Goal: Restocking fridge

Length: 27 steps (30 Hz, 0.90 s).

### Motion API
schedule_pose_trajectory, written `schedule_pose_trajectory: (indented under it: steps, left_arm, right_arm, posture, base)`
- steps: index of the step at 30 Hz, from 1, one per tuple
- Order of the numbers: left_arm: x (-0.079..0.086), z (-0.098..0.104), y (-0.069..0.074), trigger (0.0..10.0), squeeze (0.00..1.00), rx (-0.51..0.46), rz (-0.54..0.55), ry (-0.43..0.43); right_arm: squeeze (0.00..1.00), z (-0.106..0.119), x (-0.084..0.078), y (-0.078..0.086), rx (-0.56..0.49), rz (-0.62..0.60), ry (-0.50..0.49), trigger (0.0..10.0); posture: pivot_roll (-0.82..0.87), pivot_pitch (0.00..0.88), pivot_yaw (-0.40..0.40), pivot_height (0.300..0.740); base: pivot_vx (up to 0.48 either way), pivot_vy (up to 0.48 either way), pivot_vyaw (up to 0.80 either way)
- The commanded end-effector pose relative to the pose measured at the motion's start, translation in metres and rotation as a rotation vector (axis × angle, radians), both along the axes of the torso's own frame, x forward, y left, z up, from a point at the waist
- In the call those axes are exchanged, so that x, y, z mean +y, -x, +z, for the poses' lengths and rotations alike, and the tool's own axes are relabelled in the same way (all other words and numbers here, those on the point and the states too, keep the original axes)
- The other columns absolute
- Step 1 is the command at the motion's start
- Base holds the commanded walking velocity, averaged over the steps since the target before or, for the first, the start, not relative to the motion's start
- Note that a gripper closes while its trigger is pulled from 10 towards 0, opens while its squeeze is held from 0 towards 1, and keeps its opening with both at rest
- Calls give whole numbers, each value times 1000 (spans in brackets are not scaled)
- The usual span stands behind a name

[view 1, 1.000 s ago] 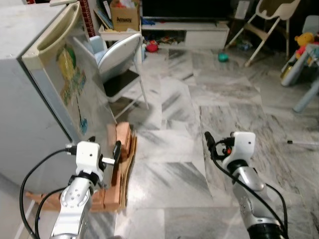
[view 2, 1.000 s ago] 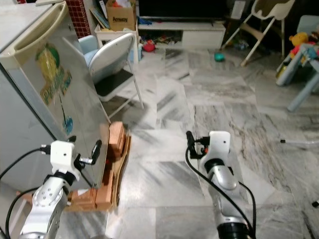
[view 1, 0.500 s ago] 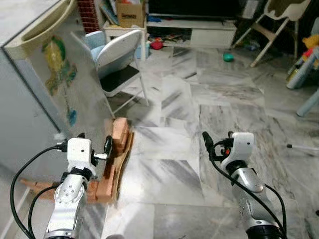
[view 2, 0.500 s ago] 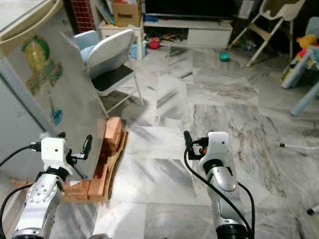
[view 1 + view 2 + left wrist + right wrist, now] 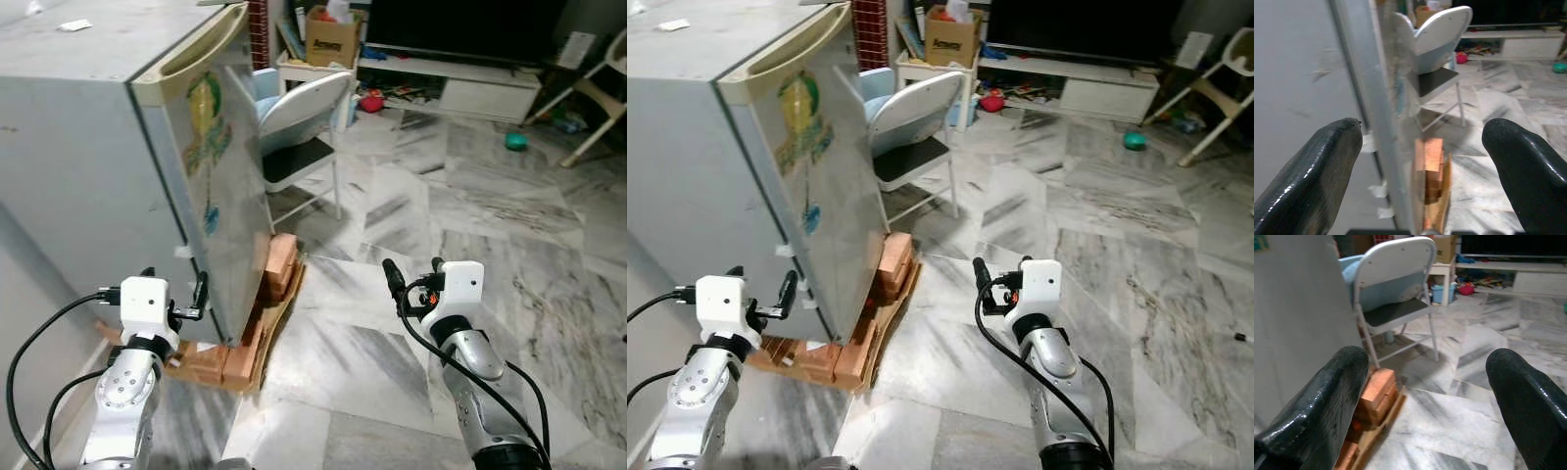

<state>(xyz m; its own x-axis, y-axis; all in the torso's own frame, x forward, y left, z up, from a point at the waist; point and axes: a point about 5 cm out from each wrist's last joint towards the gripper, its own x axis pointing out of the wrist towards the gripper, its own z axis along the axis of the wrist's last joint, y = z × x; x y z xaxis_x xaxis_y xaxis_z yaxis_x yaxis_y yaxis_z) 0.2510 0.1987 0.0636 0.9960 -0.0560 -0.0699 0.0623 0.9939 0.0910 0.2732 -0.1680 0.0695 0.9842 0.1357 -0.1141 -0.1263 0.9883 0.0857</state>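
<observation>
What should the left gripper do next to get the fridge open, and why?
Probably ease the left gripper forward so its open fingers close on the door edge of the fridge, then pull. The door looks shut, its edge lies between the spread fingers, and neither gripper holds anything to stock.

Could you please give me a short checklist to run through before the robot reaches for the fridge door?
1. Fridge door shut: ok, so it must be opened first.
2. Left gripper open, at the door's lower edge: ok.
3. Right gripper open and holding nothing: ok.
4. Door swing path: not ok, a folding chair stands close in front.
5. Fridge footing: cannot tell; it sits on bricks and a board.
6. Items to restock at hand: cannot tell.
</observation>
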Motion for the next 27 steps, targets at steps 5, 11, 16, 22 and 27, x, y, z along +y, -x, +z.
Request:
schedule_pose_trajectory:
  steps: [5, 11, 16, 22, 27]
  left_arm:
    - [0, 2, 0, 10000, 0, -10, -17, -4]
    - [-1, 2, 0, 10000, 0, -9, -20, -3]
    - [-1, 2, 0, 10000, 0, -9, -19, -4]
    - [4, -1, 1, 10000, 0, 2, 34, -17]
    - [13, -1, 1, 10000, 0, -4, 99, -51]
  right_arm:
    - [0, 3, 0, -2, -11, -13, 0, 10000]
    - [0, 2, 0, -1, -7, -13, 0, 10000]
    - [0, 2, 0, -1, -7, -14, 0, 10000]
    - [0, 1, 0, 0, -1, -13, 2, 10000]
    - [0, 1, 0, 0, 3, -12, -2, 10000]
  posture:
    - [16, 0, -13, 740]
    - [15, 0, -12, 740]
    - [15, 0, -13, 740]
    - [15, 0, -14, 740]
    - [17, 0, -15, 740]
  base:
    - [336, 0, 0]
    - [379, 0, 0]
    - [381, 0, 0]
    - [42, 0, 0]
    - [0, 0, 0]
